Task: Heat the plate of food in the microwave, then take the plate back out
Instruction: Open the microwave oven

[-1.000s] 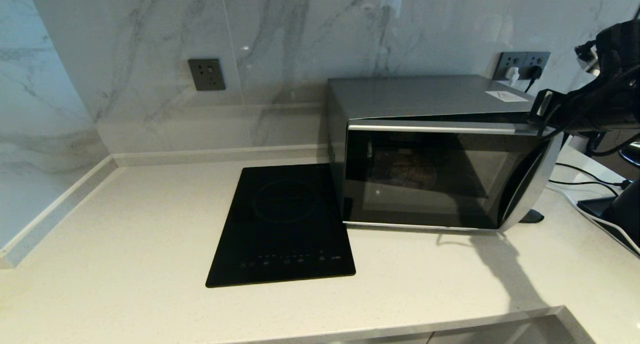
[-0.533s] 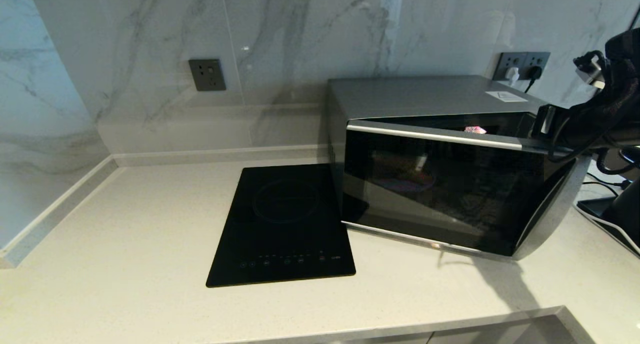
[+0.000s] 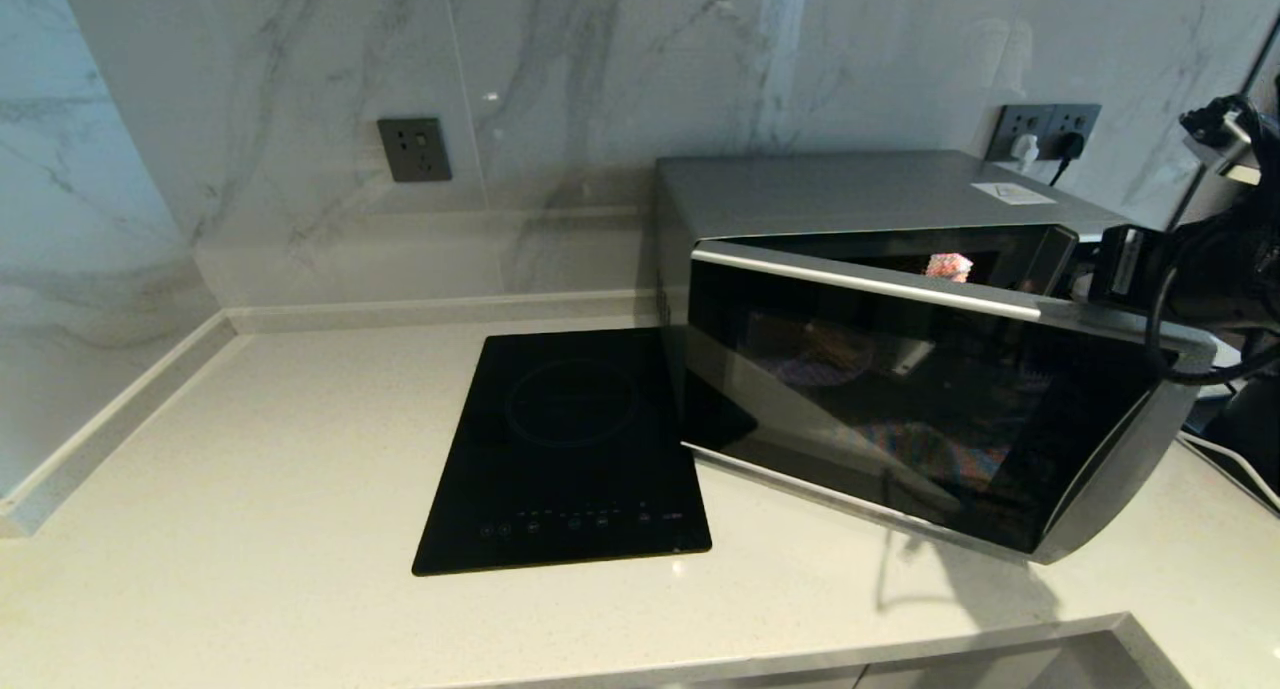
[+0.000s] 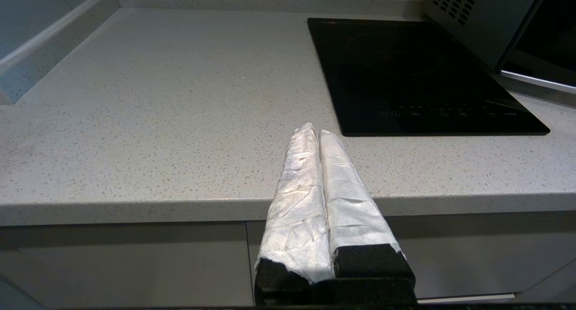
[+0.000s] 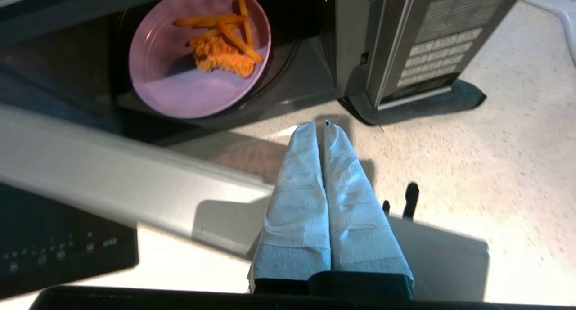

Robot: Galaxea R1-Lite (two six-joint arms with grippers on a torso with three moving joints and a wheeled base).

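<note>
One plate of food (image 5: pixel 198 53) (inside microwave (image 5: pixel 405 40)) beyond right gripper (image 5: pixel 320 128).

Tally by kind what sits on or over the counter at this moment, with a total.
Appliances: 2, the microwave, its door part open, and the black cooktop
Dishes: 1, the plate of food inside the microwave
Grippers: 2, the left gripper before the counter edge, the right gripper at the inner side of the door, both shut and empty
Wall sockets: 2
Total: 7

You are in a kitchen: a speckled pale stone counter (image 3: pixel 250 489), a flat black glass cooktop (image 3: pixel 570 449), a silver-grey box microwave (image 3: pixel 850 194), and a grey-veined marble wall (image 3: pixel 600 59).
</note>
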